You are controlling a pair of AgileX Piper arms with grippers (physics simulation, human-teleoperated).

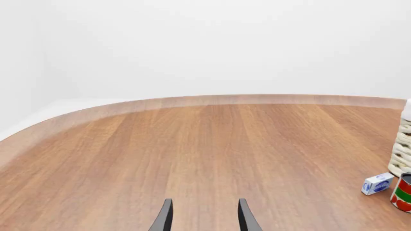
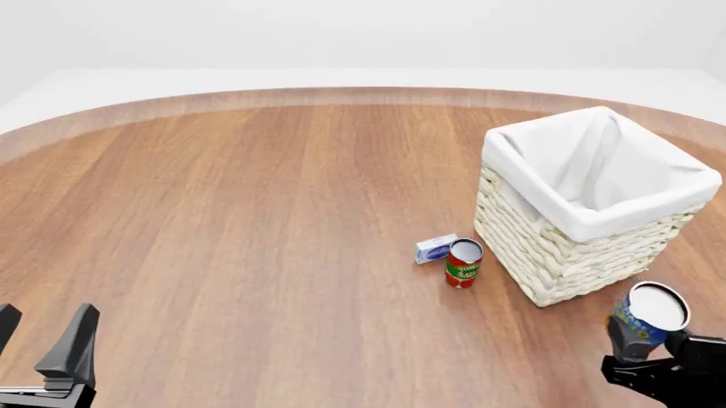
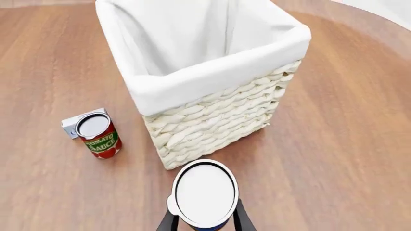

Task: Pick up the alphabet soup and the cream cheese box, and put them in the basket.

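The alphabet soup (image 2: 648, 314), a blue and yellow can with a silvery-white top, sits between the fingers of my right gripper (image 2: 644, 338) at the near right, just in front of the basket (image 2: 567, 255). In the right wrist view its flat top (image 3: 205, 192) fills the space between the two fingers (image 3: 243, 220), with the basket's wicker wall (image 3: 212, 125) right beyond. The cream cheese box (image 2: 436, 248) lies on the table left of the basket, touching or nearly touching a red can. My left gripper (image 2: 40, 337) stands open and empty at the near left, far from everything.
A red and green tomato sauce can (image 2: 463, 263) stands upright between the cream cheese box and the basket. The left wrist view shows the box (image 1: 377, 184), the red can (image 1: 403, 192) and the basket's corner (image 1: 402, 147) off to one side of bare wood.
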